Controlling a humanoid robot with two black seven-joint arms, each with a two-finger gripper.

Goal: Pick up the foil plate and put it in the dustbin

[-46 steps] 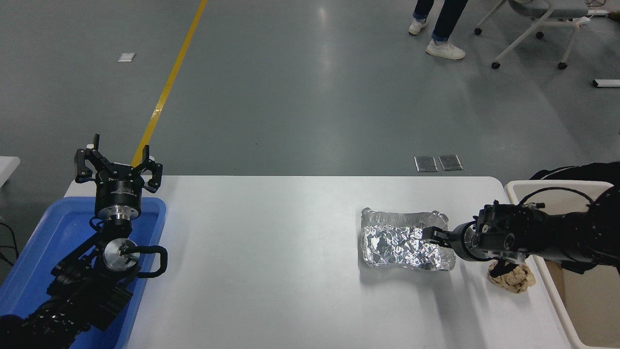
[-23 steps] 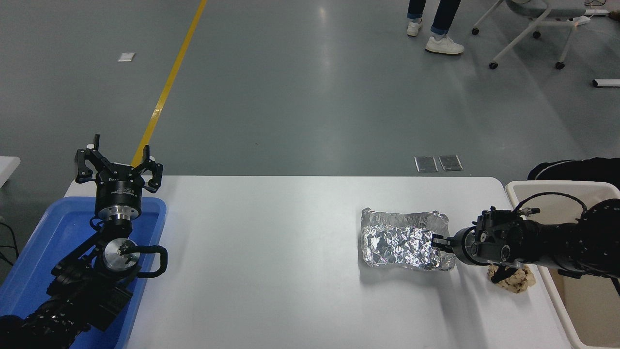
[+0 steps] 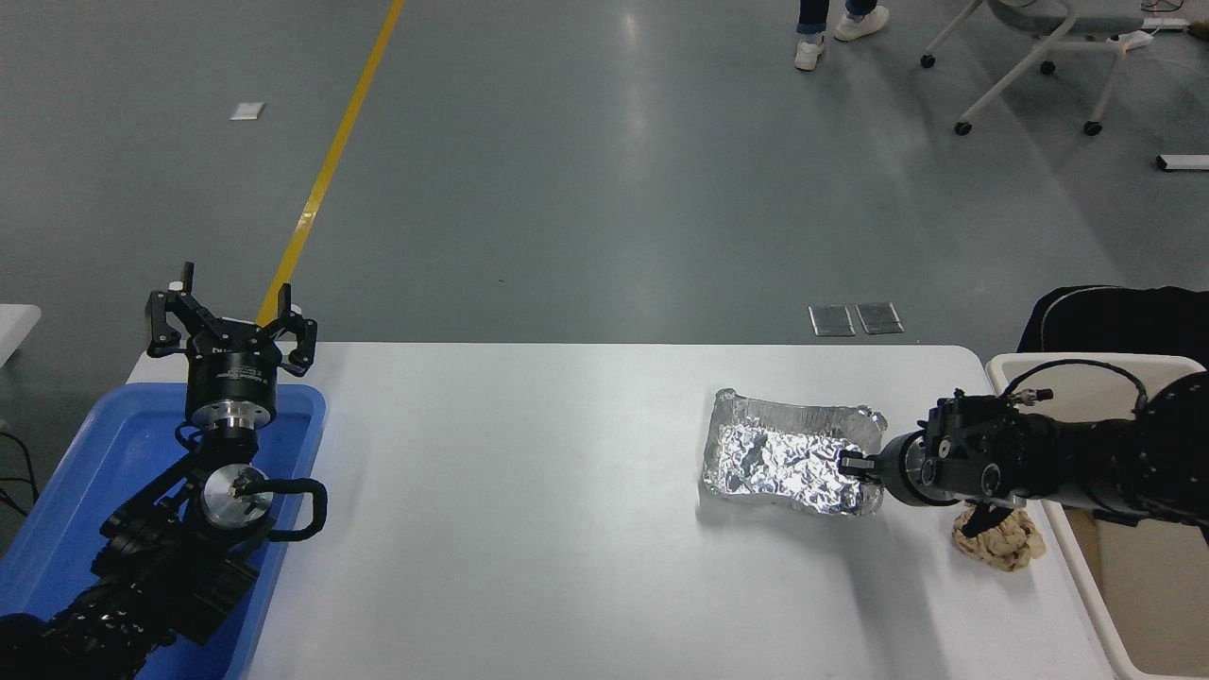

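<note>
Since a moment before, the foil plate (image 3: 789, 455) had changed its lie: it had been flat on the white table (image 3: 529, 529), and it still was, but now the whole tray sat slightly skewed. The person's white shoes (image 3: 836, 36) at the far side of the room had moved further off, toward the top of the view.

At the far left, the left arm had not moved. It stood parked over the blue plastic tray (image 3: 57, 501), its wrist pointing up and away, and the left gripper (image 3: 229, 326) had its black fingers spread wide with nothing between them.

Toward the right of the table, the plate was pinched at the middle of its right rim. The right gripper (image 3: 853, 465) had its fingers drawn narrow onto that rim, gripping the foil. The right arm reached in from the right edge, nearly level and pointing left, low over the table, crossing the far part of the dustbin (image 3: 1086, 364).

Just below the wrist a crumpled tan paper ball (image 3: 999, 543) lay on the table, partly under the arm. The cream dustbin stood at the table's right end, well clear of the plate.
</note>
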